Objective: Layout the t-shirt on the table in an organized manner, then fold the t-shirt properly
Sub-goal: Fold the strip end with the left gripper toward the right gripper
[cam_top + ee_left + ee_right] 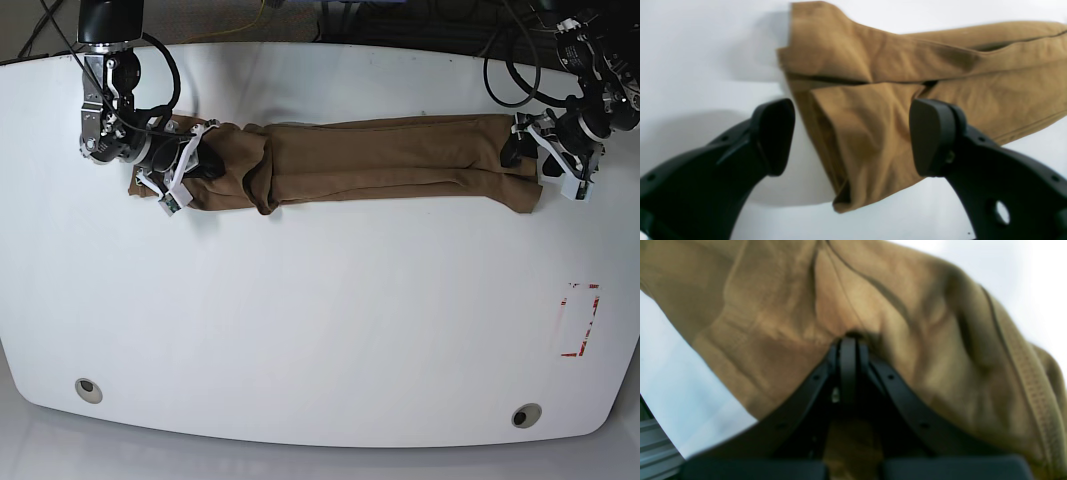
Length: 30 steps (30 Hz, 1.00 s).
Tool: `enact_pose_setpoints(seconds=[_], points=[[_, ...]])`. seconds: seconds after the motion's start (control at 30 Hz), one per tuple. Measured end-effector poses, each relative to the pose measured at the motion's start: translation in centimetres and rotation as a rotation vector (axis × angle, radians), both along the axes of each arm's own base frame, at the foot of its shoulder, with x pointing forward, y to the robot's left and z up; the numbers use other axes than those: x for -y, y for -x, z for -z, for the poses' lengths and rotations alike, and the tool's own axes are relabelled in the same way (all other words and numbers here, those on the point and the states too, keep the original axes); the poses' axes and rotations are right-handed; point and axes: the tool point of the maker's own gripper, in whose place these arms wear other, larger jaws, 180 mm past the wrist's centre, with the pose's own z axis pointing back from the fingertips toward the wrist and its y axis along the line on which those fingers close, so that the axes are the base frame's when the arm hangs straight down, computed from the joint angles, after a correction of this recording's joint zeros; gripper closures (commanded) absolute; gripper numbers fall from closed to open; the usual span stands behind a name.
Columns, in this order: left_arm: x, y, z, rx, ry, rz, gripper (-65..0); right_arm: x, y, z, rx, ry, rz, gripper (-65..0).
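T-shirt (380,160) of tan-brown cotton, soft and wrinkled, lying stretched into a long narrow band across the far half of the table (320,320). Glossy white top with rounded edge, two round grey holes (88,390) near the front, red dashed rectangle (578,320) at one side.

Right gripper (848,340) pressed together on a bunch of the cloth at one end of the band; folds running away from the pinch, a ribbed hem (1030,380) seen only in this wrist view (rather blurred). Black curved fingers (800,406), matte plastic with small screw holes.

Left gripper (851,136) standing wide apart at the other end, holding nothing. Rounded black pads (773,133), one over bare table, the other over the cloth; not possible to tell if touching. Layered edges and a narrow dark opening between layers visible only here.

Base view alone showing whole length, both arms, and a thicker rumpled knot (262,185) nearer the right gripper.
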Motion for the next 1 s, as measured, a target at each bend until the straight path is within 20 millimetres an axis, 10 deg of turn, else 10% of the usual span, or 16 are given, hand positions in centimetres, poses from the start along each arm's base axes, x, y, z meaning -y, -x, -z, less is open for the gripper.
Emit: enact_pose_setpoints(seconds=[1.0], points=[[-0.4, 0.7, 2.4, -0.074, -0.04, 0.007, -50.6, 0.0, 0.0, 0.0, 0.0, 0.0, 0.0, -0.9]])
